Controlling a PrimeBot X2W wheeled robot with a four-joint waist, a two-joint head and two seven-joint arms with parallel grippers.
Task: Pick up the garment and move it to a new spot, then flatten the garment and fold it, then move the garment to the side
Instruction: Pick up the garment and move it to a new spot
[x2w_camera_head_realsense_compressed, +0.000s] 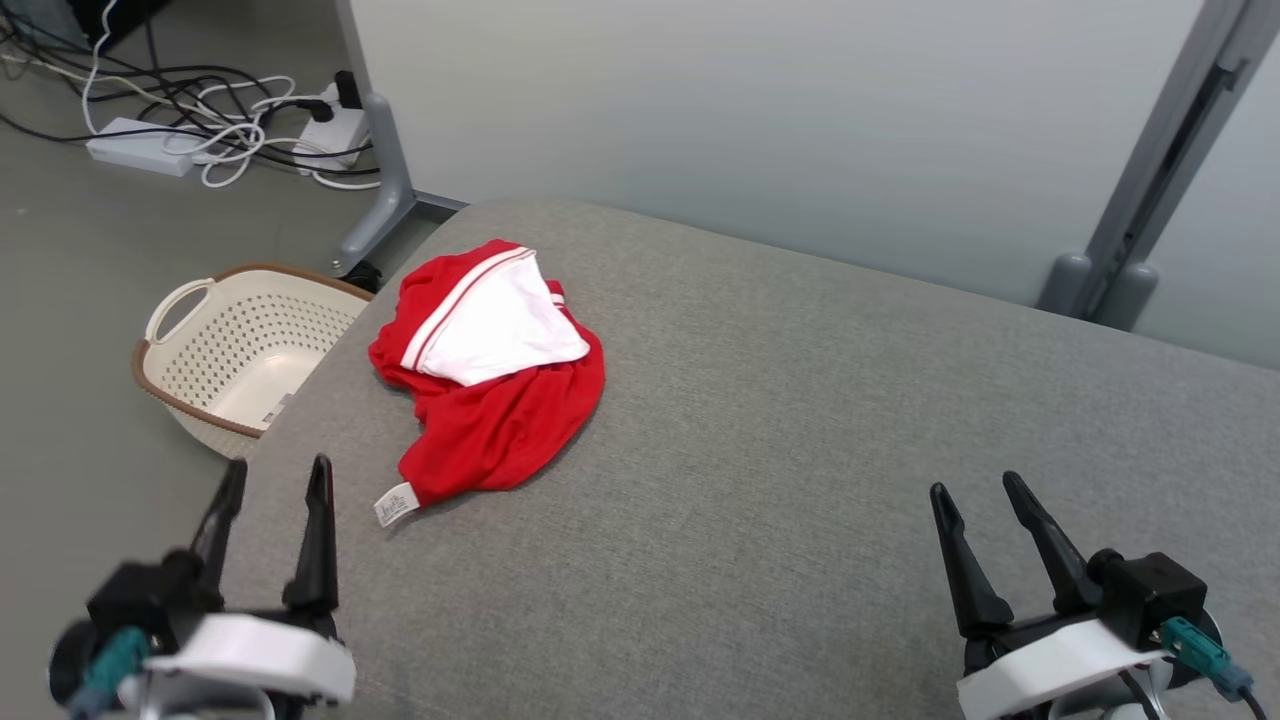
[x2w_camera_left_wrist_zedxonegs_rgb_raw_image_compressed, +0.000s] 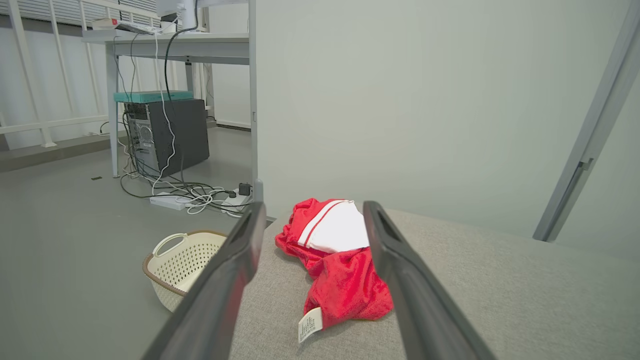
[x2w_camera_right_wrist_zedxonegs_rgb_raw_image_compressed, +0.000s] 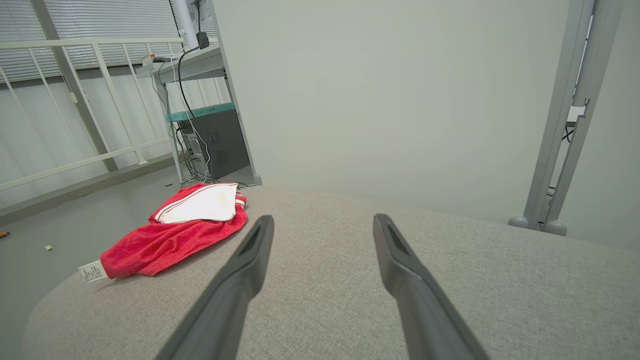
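Garment (x2w_camera_head_realsense_compressed: 500, 430) handling has not begun, by the look of it: you are at the first step, the pick-up. Your desk (x2w_camera_head_realsense_compressed: 800, 400), topped in grey cloth, takes up most of the head view, with bare room from twelve round to four o'clock for a new spot. The red and white piece lies crumpled in a heap at about ten o'clock on it, close to the rounded corner. A cream basket (x2w_camera_head_realsense_compressed: 200, 345) stands on the floor at nine o'clock, just beside the desk edge and near the heap. Your left gripper (x2w_camera_head_realsense_compressed: 279, 465) hovers at seven o'clock with jaws apart and nothing in them, the heap at its one o'clock. Your right gripper (x2w_camera_head_realsense_compressed: 972, 485), at five o'clock, is likewise spread and empty, well apart from the cloth. A small white label (x2w_camera_head_realsense_compressed: 397, 505) sticks out at the heap's near end. Next, I judge, you need the left arm to reach forward, come down on a thick red fold and close there, not on the label.
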